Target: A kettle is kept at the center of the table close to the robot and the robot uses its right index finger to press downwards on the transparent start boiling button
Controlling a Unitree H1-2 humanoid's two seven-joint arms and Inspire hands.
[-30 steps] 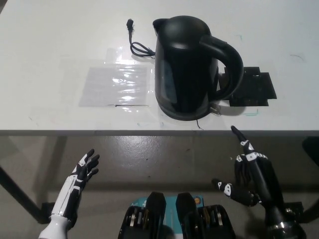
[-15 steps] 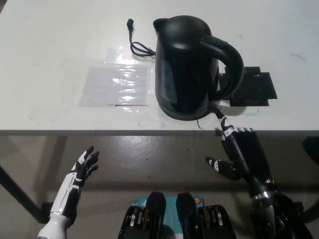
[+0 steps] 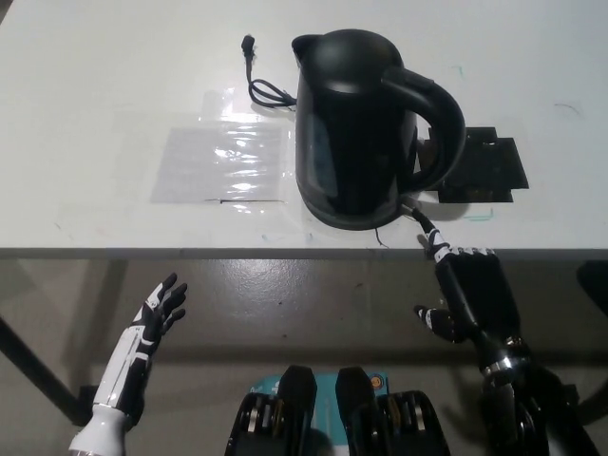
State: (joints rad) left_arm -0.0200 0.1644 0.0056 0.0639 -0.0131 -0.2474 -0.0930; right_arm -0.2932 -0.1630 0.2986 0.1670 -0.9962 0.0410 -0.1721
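The black kettle [image 3: 356, 128] stands on the white table [image 3: 95, 76] with its lid closed, so nothing of its inside shows, and no brand or writing can be read on it. It sits just ahead of and to the left of the black right hand [image 3: 465, 290], handle turned toward that hand. The right hand has one finger stretched forward, its tip at the foot of the kettle's handle where the small clear start button [image 3: 410, 202] sits; whether the tip touches the button cannot be told. Its other fingers are curled in, and it grips nothing. Half a second ago this hand was at nearly the same spot, and it has since edged slightly to the right; a second ago it was slightly higher and farther back from the kettle. The white left hand [image 3: 157, 313] rests far to the left below the table edge, fingers spread and holding nothing. Beyond the right hand lies a flat black plate [image 3: 489, 166], partly behind the handle. Left of the kettle are a clear plastic sheet [image 3: 223, 161] and a black cord [image 3: 261, 85].
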